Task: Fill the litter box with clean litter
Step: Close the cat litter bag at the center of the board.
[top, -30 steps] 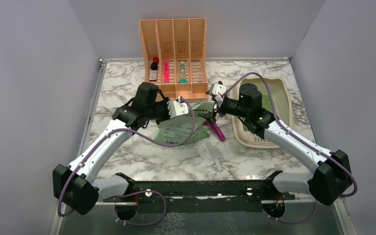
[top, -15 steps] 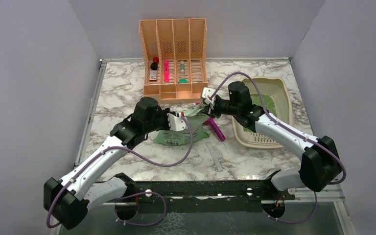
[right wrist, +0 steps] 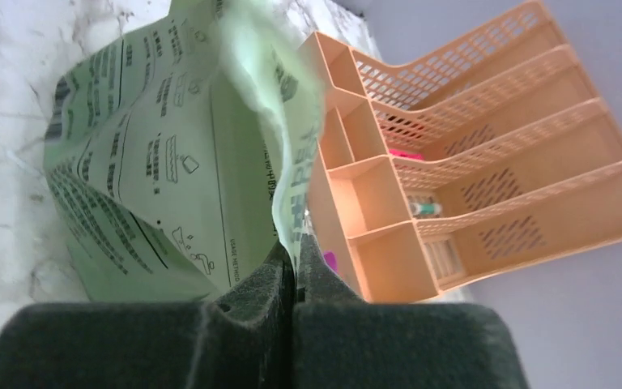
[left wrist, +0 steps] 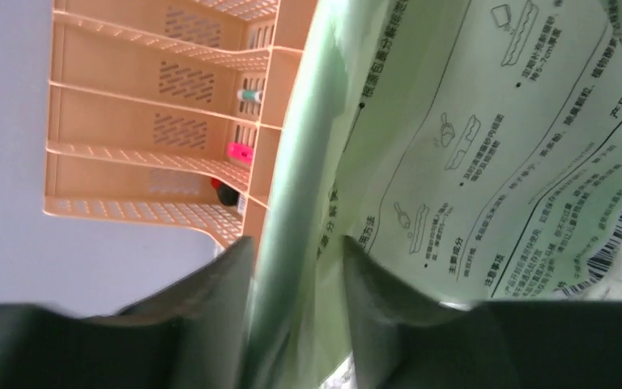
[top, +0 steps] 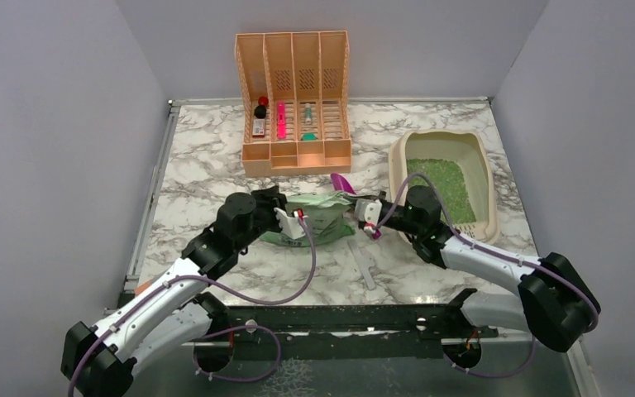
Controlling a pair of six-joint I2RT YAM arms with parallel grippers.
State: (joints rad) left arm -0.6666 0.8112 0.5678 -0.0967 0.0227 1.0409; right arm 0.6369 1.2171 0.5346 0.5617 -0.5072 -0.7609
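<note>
Nearest us, the right hand has come down a little, and both arms reach in well above the counter (top: 215, 165). Between them the pale green printed bag (top: 322, 217) sits slumped at centre. A second ago it also rested on the counter.

Left pincer (left wrist: 291, 263): just loosened. Its jaws stand partway apart on either side of the bag's folded edge, and we judge the edge no longer pinched. Right pincer (right wrist: 294, 247): was wide, now closed tight on a thin flap at the bag's other edge. This reads to us as a hand-over, left to right.

A pale strip (top: 365, 265) lies at 5 o'clock from the bag. A purple tool (top: 341, 181) pokes out at the bag's 12 o'clock.

At 2 o'clock from the bag, the litter box (top: 393, 165) is mostly in view, though the right arm still covers its near left corner. The clean litter (top: 442, 184) forms a green patch on its floor, with bare beige around it. We judge the fill begun but not finished, and a fresh lift by the right arm looks likely.

Farthest, at 12 o'clock, stands the peach file organizer (top: 293, 91).

Views: only the wrist cameras settle the two grips and show the bag's print and barcode. Only the top camera shows the box and the litter.
</note>
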